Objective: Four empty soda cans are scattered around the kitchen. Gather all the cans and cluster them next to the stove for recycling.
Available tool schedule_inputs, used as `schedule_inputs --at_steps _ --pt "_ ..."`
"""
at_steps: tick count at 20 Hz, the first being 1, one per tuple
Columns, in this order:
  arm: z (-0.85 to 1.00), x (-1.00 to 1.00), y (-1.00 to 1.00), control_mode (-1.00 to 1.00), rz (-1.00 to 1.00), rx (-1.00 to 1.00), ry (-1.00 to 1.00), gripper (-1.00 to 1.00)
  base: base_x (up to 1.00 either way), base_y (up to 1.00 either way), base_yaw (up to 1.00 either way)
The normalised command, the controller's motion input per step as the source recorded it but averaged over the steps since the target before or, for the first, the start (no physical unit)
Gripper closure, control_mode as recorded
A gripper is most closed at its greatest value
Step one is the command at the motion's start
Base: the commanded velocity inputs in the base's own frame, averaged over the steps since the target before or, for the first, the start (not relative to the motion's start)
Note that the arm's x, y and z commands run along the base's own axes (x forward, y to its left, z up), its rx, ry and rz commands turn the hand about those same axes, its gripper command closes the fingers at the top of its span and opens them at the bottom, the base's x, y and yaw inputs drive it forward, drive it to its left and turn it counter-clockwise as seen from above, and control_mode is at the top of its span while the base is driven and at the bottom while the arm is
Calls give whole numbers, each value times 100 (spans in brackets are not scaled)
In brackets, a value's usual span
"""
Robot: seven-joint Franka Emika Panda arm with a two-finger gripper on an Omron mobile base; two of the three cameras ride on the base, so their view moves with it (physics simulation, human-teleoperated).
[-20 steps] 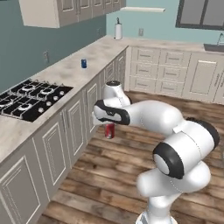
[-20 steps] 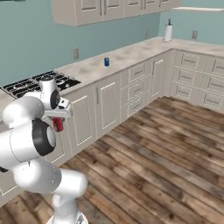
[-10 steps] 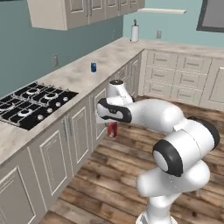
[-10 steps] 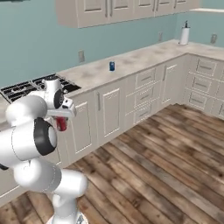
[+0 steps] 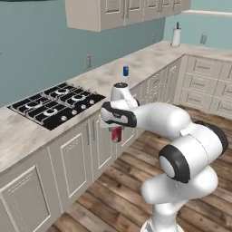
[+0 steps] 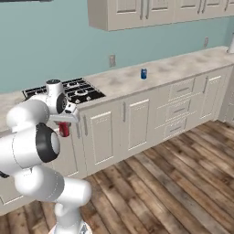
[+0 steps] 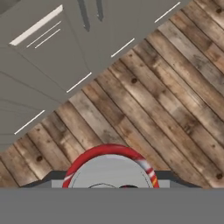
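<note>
The gripper is clamped on a small red cylindrical soda can with silver top, no legible label, held above the wood-plank floor before beige cabinets beside the black gas stove; a blue can stands on the tabletop

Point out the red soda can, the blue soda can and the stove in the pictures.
red soda can point(image 5: 117, 133): left base view, its side.
blue soda can point(image 6: 143, 73): right base view, its side.
stove point(image 5: 56, 103): left base view, its grates.

Red can hanging upright in front of the cabinets, above the floor; blue can standing on the counter right of the black stove.
</note>
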Motion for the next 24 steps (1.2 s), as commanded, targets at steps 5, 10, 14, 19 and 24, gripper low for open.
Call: schedule_inputs --at_steps 5,10,14,19,24 --pt "0 0 0 100 0 0 0 100 68 -41 18" --pt "0 0 0 100 0 0 0 100 53 -53 20" --pt "0 0 0 100 0 0 0 100 54 -46 23" --pt "0 0 0 100 0 0 0 100 55 -35 29" --pt "0 0 0 100 0 0 0 100 59 -29 33"
